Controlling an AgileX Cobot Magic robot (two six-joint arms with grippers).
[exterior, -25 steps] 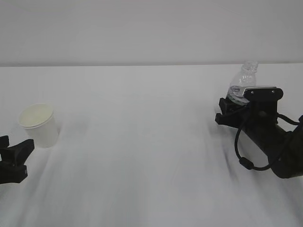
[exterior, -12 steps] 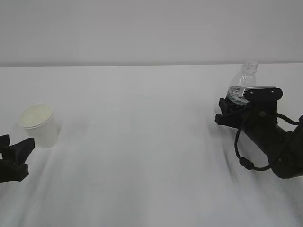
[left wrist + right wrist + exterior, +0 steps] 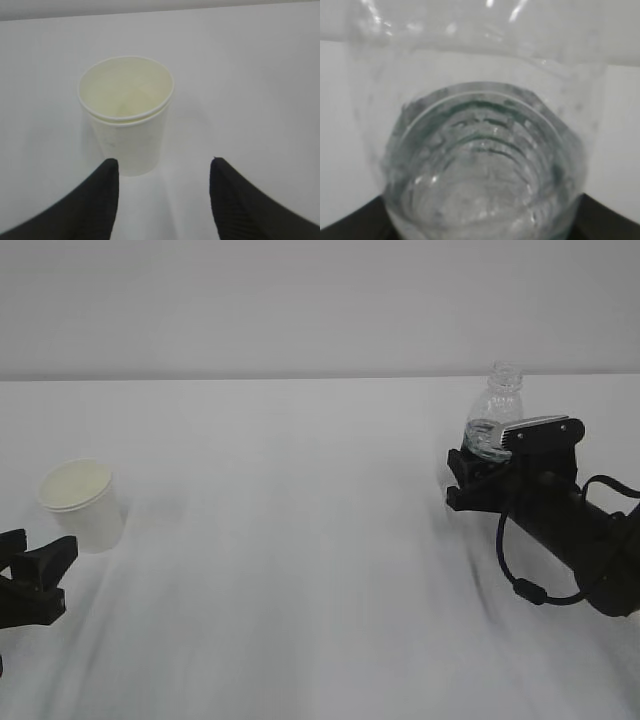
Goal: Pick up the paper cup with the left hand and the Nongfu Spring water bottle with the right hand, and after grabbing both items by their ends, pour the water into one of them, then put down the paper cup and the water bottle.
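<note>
Bottle (image 3: pixel 494 412) now upright, further left.

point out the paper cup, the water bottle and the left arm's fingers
paper cup (image 3: pixel 127 135), left wrist view, front of its white side wall
water bottle (image 3: pixel 497 400), exterior view, clear shoulder below the neck
left fingers (image 3: pixel 100 200), left wrist view, surface of the left-hand finger

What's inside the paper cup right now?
The paper cup shows only its cream inside wall and bottom; nothing solid lies in it. Whether clear water is in it, I cannot tell.
</note>
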